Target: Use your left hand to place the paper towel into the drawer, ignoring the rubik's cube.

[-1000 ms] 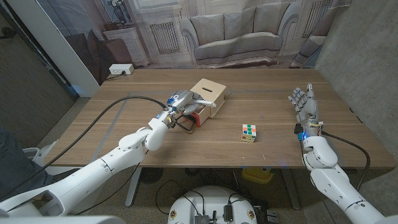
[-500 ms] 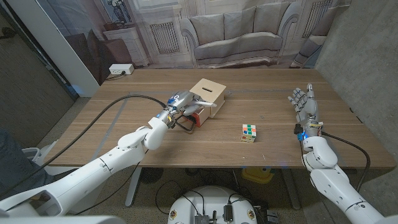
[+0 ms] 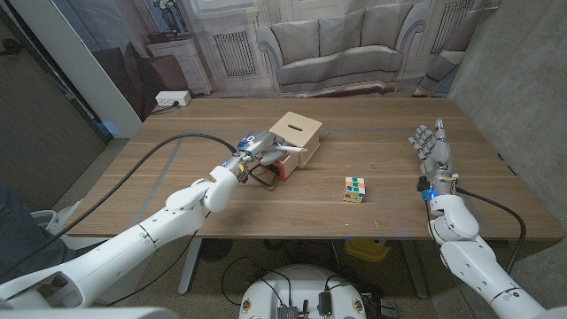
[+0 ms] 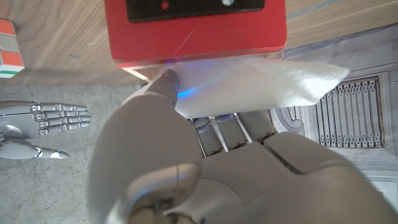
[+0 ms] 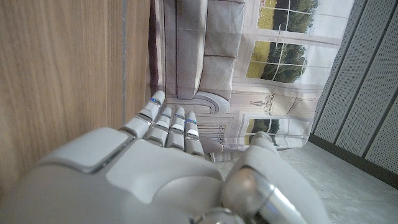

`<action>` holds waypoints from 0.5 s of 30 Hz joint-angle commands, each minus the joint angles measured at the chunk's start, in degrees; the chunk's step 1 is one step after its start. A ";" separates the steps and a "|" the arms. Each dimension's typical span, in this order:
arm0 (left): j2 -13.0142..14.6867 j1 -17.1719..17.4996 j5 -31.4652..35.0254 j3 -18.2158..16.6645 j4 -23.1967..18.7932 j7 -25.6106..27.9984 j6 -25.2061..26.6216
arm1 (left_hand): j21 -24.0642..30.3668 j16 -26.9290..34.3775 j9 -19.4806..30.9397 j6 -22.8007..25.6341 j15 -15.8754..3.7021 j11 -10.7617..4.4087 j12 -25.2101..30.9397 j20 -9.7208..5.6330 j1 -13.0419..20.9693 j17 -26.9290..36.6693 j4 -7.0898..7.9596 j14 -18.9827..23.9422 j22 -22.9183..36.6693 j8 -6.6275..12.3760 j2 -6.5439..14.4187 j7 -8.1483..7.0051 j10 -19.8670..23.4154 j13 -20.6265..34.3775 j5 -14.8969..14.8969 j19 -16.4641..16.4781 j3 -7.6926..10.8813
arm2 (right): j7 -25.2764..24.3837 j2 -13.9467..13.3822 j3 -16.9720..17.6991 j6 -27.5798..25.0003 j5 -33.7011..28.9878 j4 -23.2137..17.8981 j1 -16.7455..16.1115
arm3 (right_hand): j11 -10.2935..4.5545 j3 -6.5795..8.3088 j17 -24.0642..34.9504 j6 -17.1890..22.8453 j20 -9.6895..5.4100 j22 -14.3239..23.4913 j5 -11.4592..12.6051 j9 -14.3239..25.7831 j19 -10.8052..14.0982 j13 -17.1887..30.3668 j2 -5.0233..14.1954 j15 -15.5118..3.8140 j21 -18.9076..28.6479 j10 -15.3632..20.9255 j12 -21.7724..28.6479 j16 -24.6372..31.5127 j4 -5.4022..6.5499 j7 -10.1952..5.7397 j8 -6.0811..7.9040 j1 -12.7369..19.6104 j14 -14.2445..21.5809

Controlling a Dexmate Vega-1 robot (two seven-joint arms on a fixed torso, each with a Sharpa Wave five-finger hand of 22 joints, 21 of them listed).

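Observation:
My left hand [image 3: 252, 149] holds a white paper towel [image 3: 283, 149] just above the red drawer [image 3: 281, 170], which is pulled out of the small wooden box [image 3: 298, 135]. In the left wrist view the left hand [image 4: 205, 168] pinches the paper towel [image 4: 267, 84] between thumb and fingers, right against the rim of the drawer [image 4: 193, 31]. The rubik's cube [image 3: 355, 188] lies on the table to the right of the box and is also seen as the cube [image 4: 9, 40]. My right hand [image 3: 432, 149] stands upright at the far right, fingers apart, holding nothing.
The wooden table [image 3: 177, 190] has bare room on the left and between the cube and the right hand. A black cable runs along my left arm [image 3: 168, 151]. The backdrop with a printed sofa hangs behind the far edge.
My left forearm has shifted very slightly; the hand and the towel stay at the drawer. The right hand and the cube have not moved.

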 commanded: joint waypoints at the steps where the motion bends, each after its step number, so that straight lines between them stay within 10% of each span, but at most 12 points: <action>1: 0.19 -0.29 -0.66 -0.01 -0.22 -2.15 1.65 | -0.21 -0.01 0.18 -0.13 -5.50 -0.19 -0.27 -1.19 -0.27 0.03 0.32 -0.56 0.21 -0.05 -0.11 0.12 -0.24 0.16 -0.07 -0.34 -0.05 | -0.55 0.18 -0.06 -0.03 -0.44 -0.63 -0.47 | 0.10 -0.02 0.14 0.50 -0.68 0.19 -0.09 0.19 0.45 0.08 0.33 0.13 -0.16 0.51 -0.20 -0.08 0.04 0.24 -0.11 0.00 0.60; 15: 0.78 -0.07 -0.30 -0.33 -2.18 -2.65 2.78 | -1.54 -0.72 0.05 -2.74 -5.11 -0.15 -0.94 -0.36 -1.71 -0.08 0.81 -3.78 0.25 -1.43 -0.50 0.01 -3.04 0.06 -0.12 -3.40 -0.53 | -0.47 0.36 0.23 0.58 -0.51 -0.79 -0.99 | 0.01 -0.05 0.13 0.48 -0.65 0.20 -0.10 0.19 0.55 0.08 0.37 0.15 -0.35 0.54 -0.20 -0.08 -0.03 0.24 -0.13 0.05 0.64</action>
